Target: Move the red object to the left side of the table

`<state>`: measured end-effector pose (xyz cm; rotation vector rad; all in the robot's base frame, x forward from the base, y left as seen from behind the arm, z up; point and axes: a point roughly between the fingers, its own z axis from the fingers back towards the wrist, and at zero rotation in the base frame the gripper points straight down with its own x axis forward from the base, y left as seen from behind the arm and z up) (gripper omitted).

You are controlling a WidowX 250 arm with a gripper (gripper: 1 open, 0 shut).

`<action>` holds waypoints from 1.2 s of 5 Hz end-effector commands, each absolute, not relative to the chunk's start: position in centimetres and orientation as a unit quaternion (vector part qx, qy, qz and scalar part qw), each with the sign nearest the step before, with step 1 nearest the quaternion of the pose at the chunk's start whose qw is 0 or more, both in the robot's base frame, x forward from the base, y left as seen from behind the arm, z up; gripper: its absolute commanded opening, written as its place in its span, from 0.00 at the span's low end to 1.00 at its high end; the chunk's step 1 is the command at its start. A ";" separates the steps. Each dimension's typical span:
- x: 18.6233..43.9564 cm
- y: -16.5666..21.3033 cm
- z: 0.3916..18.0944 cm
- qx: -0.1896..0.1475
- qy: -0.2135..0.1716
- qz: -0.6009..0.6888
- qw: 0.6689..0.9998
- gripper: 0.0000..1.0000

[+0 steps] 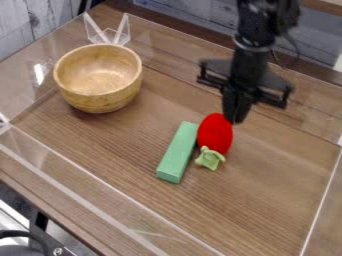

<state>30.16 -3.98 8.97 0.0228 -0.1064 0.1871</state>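
**Red strawberry on the worktop, pincer closed above it**

Red toy strawberry (215, 134) lies on the wood-grain worktop (267, 200), towards the right edge and roughly midway between near and far edges, its pale leafy end pointing at the near edge. It sits just beside the long green block (177, 151), possibly touching it. My pincer (234, 110) points straight down, its tips together with nothing between them that I can see, hanging just above the fruit's far end. I judge the berry is not held: it looks to be resting on the wood, and the closed tips sit over it, not around it. A wooden bowl (98, 78) occupies the far-left corner, so the near-left stretch looks like the natural landing spot.
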 end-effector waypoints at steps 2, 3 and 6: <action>31.0 -2.6 11.2 0.001 -0.089 0.094 0.992 1.00; 30.4 -3.0 10.0 0.004 -0.074 0.085 0.994 1.00; 30.1 -3.7 5.8 0.022 -0.041 0.084 0.995 1.00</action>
